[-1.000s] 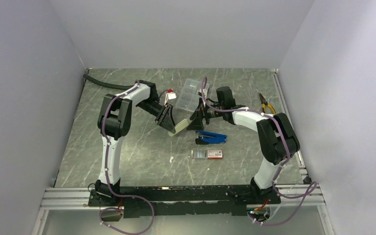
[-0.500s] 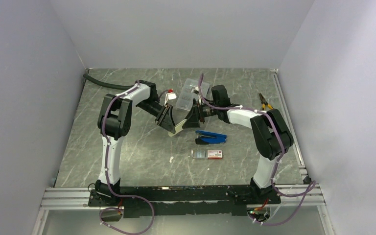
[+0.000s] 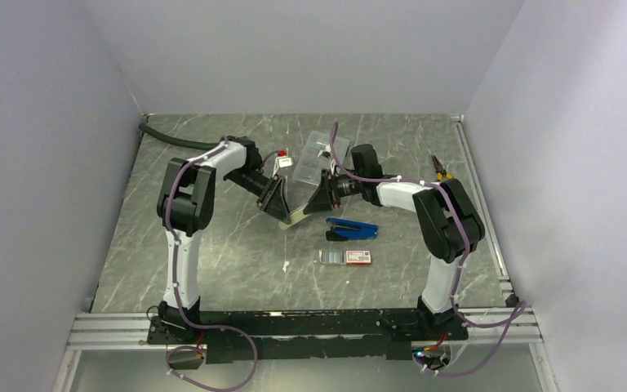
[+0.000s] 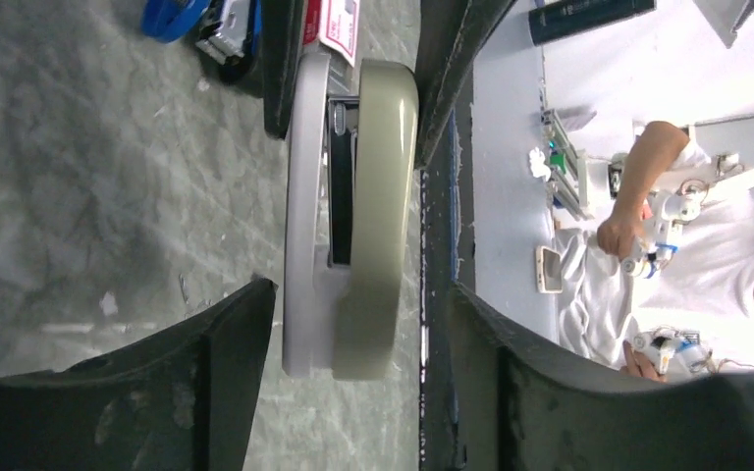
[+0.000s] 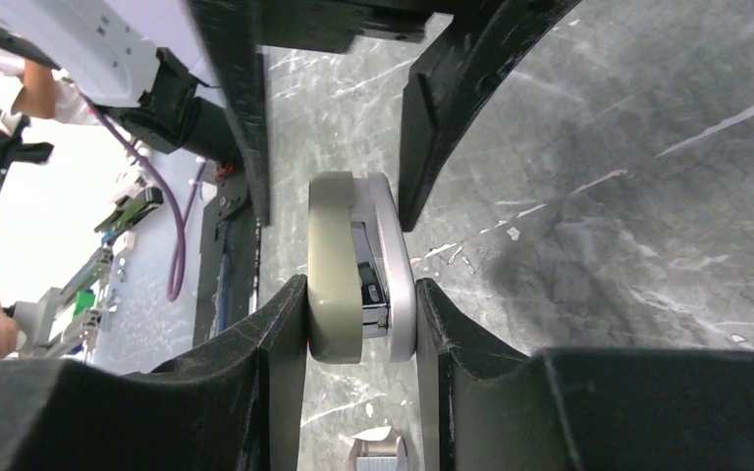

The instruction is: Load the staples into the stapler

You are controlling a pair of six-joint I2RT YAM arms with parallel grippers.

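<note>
The stapler (image 3: 297, 212), olive-cream on one side and grey on the other, hangs tilted above the table between both grippers. My right gripper (image 5: 360, 294) is shut on one end of the stapler (image 5: 358, 265), with a pad pressed on each side. Round the other end of the stapler (image 4: 351, 196), my left gripper (image 4: 358, 289) stands open, with a gap showing on both sides. The staples (image 3: 339, 257) lie in a dark tray pulled out of a small white box with a red end (image 3: 360, 256), on the table in front of the grippers.
A blue and black tool (image 3: 351, 229) lies just behind the staple box. A clear compartment case (image 3: 314, 159) sits behind the grippers. Orange-handled pliers (image 3: 442, 173) lie at the right edge, a black hose (image 3: 171, 137) at the back left, and a small white scrap (image 3: 285, 265) toward the front.
The right gripper has moved in and closed on the stapler. The left gripper, which was holding it, has opened and let go.
</note>
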